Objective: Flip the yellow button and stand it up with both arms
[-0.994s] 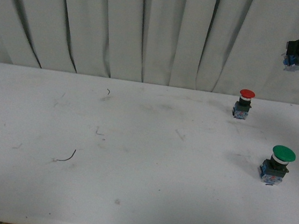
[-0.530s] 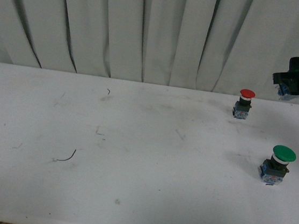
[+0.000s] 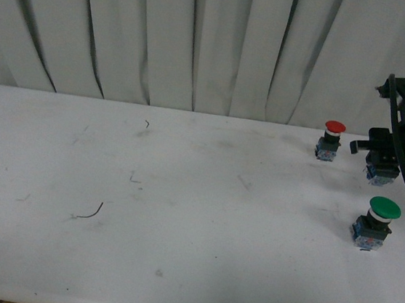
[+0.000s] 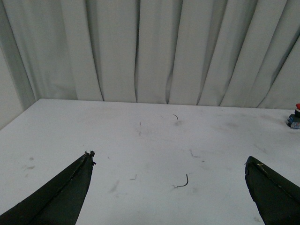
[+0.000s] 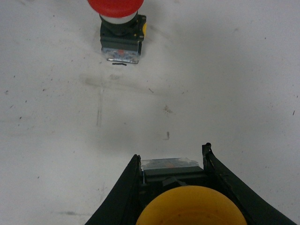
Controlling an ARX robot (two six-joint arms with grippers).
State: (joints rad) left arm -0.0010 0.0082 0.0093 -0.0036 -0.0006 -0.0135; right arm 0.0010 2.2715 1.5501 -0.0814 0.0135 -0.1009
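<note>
Within right end effector (image 5: 171, 152), one yellow button (image 5: 190, 206)

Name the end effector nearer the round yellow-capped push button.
Right: the right end effector grips the round yellow-capped push button. The left end effector hangs open, far off to its left.

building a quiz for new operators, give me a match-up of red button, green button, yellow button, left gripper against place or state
1 red button
2 green button
3 yellow button
4 left gripper

A held in the right gripper
B open, holding nothing
C on the table, by the curtain
D on the table, nearer the front

Pairs: 1-C, 2-D, 3-A, 4-B
</note>
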